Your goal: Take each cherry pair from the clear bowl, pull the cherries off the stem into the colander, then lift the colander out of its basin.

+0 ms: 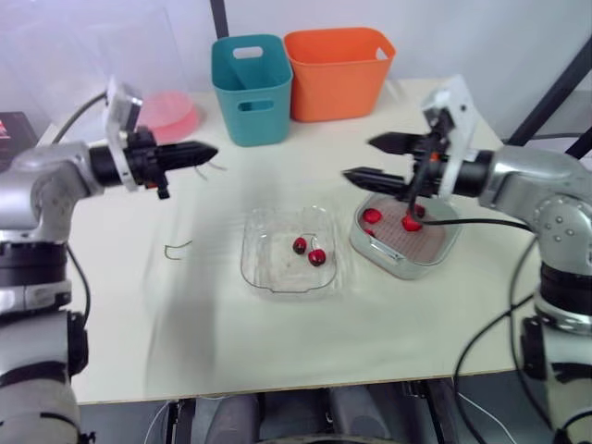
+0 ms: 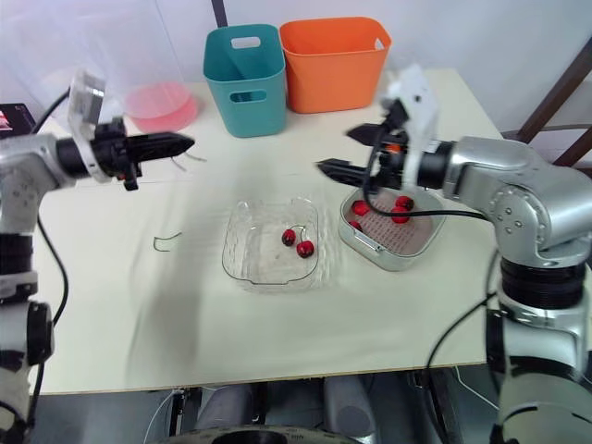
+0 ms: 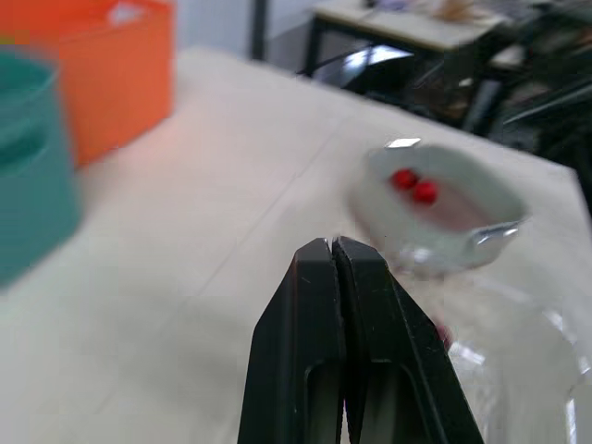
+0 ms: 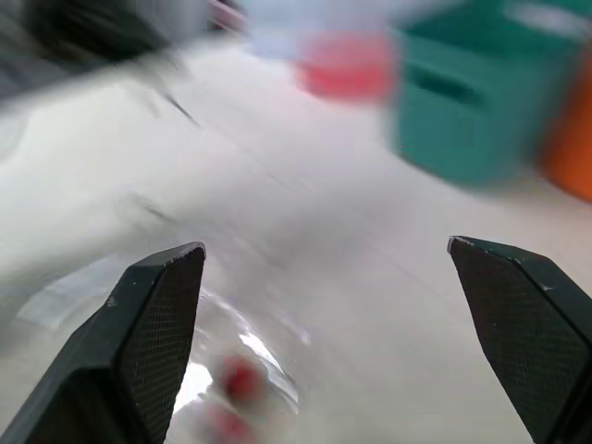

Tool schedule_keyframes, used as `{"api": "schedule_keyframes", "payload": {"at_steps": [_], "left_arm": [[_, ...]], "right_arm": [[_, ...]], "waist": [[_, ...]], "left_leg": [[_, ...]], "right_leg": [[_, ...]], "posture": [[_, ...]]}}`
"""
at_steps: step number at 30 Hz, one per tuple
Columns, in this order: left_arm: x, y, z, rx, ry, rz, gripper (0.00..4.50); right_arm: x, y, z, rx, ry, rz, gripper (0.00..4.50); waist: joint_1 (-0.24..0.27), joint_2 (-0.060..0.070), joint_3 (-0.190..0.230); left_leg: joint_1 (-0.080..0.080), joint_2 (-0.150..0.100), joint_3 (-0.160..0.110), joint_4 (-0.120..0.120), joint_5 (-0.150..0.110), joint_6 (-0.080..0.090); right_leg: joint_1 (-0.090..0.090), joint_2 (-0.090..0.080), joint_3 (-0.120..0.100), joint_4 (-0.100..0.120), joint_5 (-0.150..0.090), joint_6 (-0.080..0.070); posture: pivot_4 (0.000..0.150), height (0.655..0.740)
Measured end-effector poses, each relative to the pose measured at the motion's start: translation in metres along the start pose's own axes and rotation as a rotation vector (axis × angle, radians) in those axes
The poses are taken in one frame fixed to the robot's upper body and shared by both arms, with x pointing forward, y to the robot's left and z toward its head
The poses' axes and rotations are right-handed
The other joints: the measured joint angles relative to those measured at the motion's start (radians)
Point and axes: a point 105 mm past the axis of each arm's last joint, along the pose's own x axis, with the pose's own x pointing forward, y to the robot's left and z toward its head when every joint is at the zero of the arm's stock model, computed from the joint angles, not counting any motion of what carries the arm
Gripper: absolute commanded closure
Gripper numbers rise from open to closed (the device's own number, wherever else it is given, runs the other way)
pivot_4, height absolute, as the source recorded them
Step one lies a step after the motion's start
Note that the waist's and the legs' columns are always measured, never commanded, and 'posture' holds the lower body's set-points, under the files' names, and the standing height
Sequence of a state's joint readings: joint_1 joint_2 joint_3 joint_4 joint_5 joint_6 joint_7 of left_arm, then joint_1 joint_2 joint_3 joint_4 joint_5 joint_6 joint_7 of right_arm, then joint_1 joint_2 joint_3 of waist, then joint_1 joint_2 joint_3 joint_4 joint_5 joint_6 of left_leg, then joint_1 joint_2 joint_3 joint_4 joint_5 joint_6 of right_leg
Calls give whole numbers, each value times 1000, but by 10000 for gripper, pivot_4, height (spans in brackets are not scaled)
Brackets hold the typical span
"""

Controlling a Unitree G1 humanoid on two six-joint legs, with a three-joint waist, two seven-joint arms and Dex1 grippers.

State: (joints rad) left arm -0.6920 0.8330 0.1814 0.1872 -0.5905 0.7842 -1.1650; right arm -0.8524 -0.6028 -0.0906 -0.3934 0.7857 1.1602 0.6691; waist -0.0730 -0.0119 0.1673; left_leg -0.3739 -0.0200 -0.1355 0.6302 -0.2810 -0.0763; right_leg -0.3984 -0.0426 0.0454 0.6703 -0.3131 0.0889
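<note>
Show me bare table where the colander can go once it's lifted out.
Widest free patch: the front strip between the clear bowl, the basin and the near edge of the table. Also open: front-left, past the loose stem. Crowded: the back row of teal bin, orange bin, pink dish.

Head stereo pair looks down over shared table [image 1: 185, 324]; wrist cameras low, close above it.

The right tool [image 1: 358, 157] and its cable [image 1: 481, 222] cover part of the colander [image 1: 427, 248].
</note>
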Motion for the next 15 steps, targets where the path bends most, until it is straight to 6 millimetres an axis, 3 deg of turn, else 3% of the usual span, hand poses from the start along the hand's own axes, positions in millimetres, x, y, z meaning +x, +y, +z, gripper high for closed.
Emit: {"api": "schedule_keyframes", "payload": {"at_steps": [3, 6, 11, 15], "left_arm": [[-27, 6, -24, -134, 17, 90, 45000], [-53, 9, -41, -244, -2, 170, 45000], [-88, 9, -100, -438, 40, 301, 45000], [-91, 4, -124, -503, 65, 326, 45000]], "right_arm": [[30, 42, 4, 12, -26, 189, 298], [50, 74, -6, 21, 7, 317, 298], [72, 91, -53, 44, 145, 362, 298], [77, 97, -59, 19, 162, 374, 298]], "waist": [[6, -1, 0], [19, -1, 0], [32, -2, -1], [34, -2, -1]], "left_leg": [[-2, -1, -2, 1, 0, 0], [-1, -4, -2, 2, 0, 0], [-1, -4, -2, 2, 0, -1], [0, -3, -4, 1, 1, -2]], "right_leg": [[0, -3, -1, -1, 0, 0], [2, -6, -2, -2, 0, 0], [3, -6, -2, -3, 0, 0], [3, -5, -3, -3, 2, -2]], "posture": [[1500, 7400], [1500, 7400], [1500, 7400], [1500, 7400]]}}
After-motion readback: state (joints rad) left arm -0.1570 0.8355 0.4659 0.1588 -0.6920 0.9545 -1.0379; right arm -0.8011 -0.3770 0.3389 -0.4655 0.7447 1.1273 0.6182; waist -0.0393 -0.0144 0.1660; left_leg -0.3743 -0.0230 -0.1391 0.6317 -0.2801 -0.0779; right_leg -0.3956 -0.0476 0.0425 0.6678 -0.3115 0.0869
